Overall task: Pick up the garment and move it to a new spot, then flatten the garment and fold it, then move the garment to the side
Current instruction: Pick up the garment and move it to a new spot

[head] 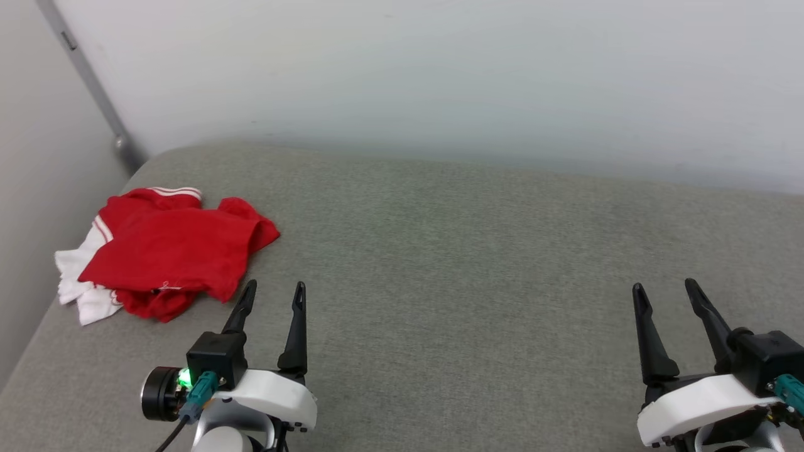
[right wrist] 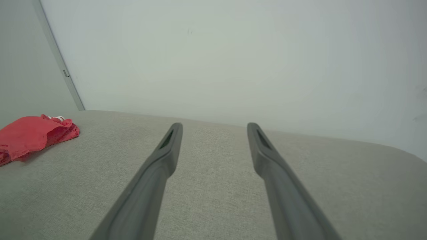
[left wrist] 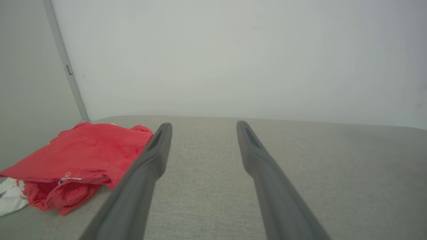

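The garment [head: 166, 251] lies crumpled at the far left of the grey cushioned surface [head: 471, 263], red on top with white sleeve fabric poking out at its left and striped trim at the back. My left gripper [head: 274, 289] hovers just right of and in front of it, open, nothing between its fingers. In the left wrist view the garment [left wrist: 83, 156] sits left of the left gripper [left wrist: 204, 126]. My right gripper [head: 664, 287] stands open at the lower right, far from the garment. From the right wrist view the garment [right wrist: 31, 135] is at the far left and the right gripper [right wrist: 215, 126] is empty.
A pale wall [head: 440, 75] runs behind the surface, and a second wall closes the left side at a corner with a grey metal strip [head: 88, 81]. The surface's left edge [head: 31, 339] lies close beside the garment.
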